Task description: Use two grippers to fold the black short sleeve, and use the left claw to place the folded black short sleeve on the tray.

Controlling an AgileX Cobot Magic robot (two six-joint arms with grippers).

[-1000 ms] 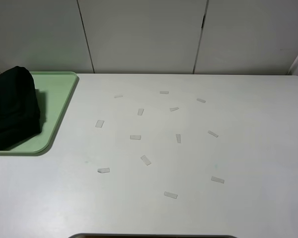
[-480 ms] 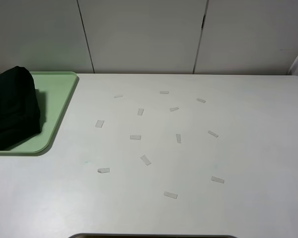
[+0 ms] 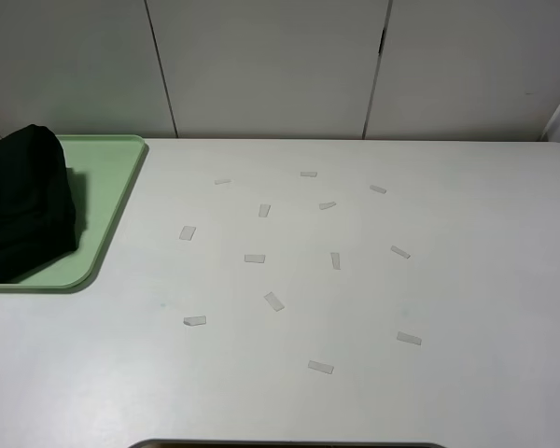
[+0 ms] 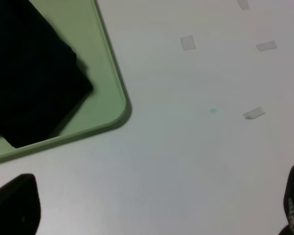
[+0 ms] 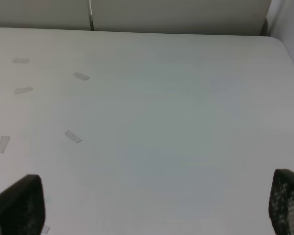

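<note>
You've got the wide white table (image 3: 467,280) with the flat pale green plastic tray (image 3: 107,201) at its left edge, and the folded black cloth short sleeve (image 3: 23,201) lies on that tray. Small grey tape strips (image 3: 254,259) dot the table's middle. Left gripper (image 4: 152,215) and right gripper (image 5: 152,205) both stand spread wide over bare table, holding nothing (only fingertips show in the wrist views).

Uneven, diffuse lighting is seen throughout, with a soft sheen on the white table (image 3: 355,280) at the front left. A soft shadow is cast by the black short sleeve (image 3: 23,201) onto the tray (image 3: 107,187). Both wrist views are rendered softer, the fingertips (image 4: 14,205) blurred at the edges.
</note>
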